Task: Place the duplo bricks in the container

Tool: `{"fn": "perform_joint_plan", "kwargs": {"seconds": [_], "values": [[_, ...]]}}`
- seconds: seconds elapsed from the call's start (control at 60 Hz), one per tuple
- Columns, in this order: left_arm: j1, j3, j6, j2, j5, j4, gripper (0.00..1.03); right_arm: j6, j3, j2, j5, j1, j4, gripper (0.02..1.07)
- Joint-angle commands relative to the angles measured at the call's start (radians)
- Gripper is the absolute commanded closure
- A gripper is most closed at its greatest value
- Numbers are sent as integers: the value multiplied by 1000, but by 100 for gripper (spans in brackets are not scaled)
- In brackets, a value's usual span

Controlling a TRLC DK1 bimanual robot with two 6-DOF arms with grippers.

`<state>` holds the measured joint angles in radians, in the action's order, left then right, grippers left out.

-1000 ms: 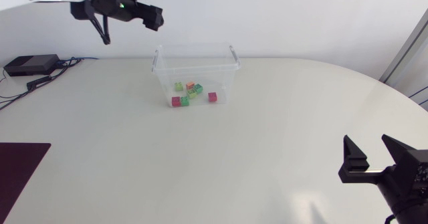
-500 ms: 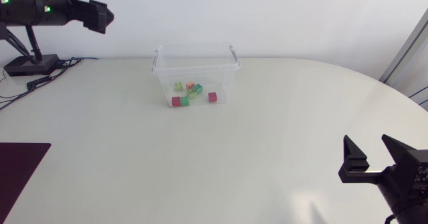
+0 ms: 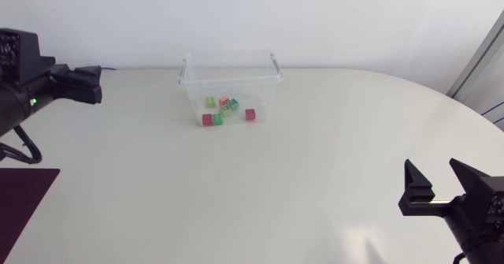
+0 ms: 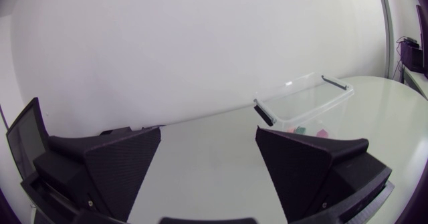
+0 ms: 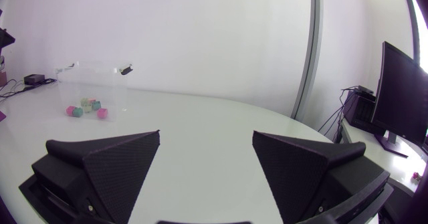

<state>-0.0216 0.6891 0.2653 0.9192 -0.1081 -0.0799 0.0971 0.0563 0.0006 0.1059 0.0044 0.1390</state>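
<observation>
**Bricks in the box, both claws empty**

The pale surface point(image 3: 236, 201) takes up most of the head view. Toward its far side stands the clear container point(image 3: 236, 83), upright, with no lid on it. Every brick we can see already lies inside it, so we judge the task to be as good as done; the step in hand is to park the arms without disturbing anything. To do that well, we would keep both arms wide of the container walls and lift them before swinging, since a light plastic box would slide at a nudge. We would also check for any stray brick hidden from these views.

The left claw point(image 4: 208, 132) is at the surface's left edge, well apart from the container. Its fingers are spread wide, with nothing between them or touching them. The right claw point(image 3: 431, 169) sits at the near right, farther off, equally agape and equally empty.

The duplo bricks point(image 3: 208, 120), in red, green, yellow-green and orange, lie in a loose cluster on the container floor.
</observation>
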Motion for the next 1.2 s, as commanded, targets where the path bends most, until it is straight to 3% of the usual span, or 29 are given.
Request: {"fn": "perform_joint_plan", "kwargs": {"seconds": [0.0,0.1,0.417,0.95,1.183], "values": [[5,-88,-6,-45,-12,-46,4,-19,-6,-5,8,-6,27,7],[2,-195,-6,-100,-27,-156,4,-19,-6,-5,8,-6,27,7],[5,-329,-40,-198,-27,-178,4,-19,-6,-5,8,-6,27,7],[-12,-502,-18,-421,-18,-178,4,-19,-6,-5,8,-6,27,7],[-4,-548,-79,-543,13,-115,4,-38,-18,-4,-20,-6,-14,7]]}}
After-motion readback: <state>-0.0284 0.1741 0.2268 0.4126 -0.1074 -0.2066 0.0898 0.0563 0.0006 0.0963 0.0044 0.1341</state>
